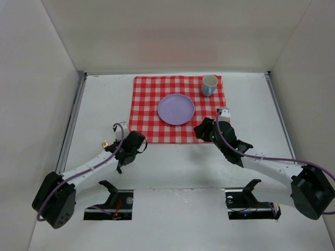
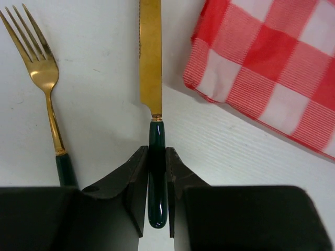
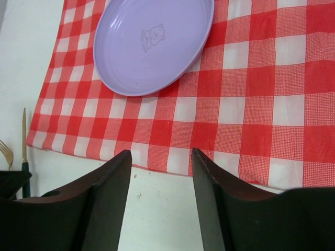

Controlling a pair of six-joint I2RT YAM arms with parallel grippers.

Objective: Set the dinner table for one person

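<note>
The dinner table (image 1: 251, 157) is a white tabletop with a red-checked cloth (image 1: 152, 99) at its middle. A purple plate (image 1: 176, 109) and a pale cup (image 1: 209, 85) sit on the cloth. My left gripper (image 1: 132, 145) is by the cloth's near left corner. In the left wrist view it (image 2: 156, 162) is shut on the green handle of a gold knife (image 2: 150, 63) lying on the table. A gold fork (image 2: 44, 78) lies just left of the knife. My right gripper (image 3: 159, 167) is open and empty over the cloth's near edge (image 3: 251, 104), below the plate (image 3: 152, 47).
Metal rails (image 1: 73, 120) run along the table's sides, with white walls around them. The cloth's corner (image 2: 272, 57) lies right of the knife blade. The knife (image 3: 23, 136) and fork (image 3: 6, 151) also show at the left edge of the right wrist view.
</note>
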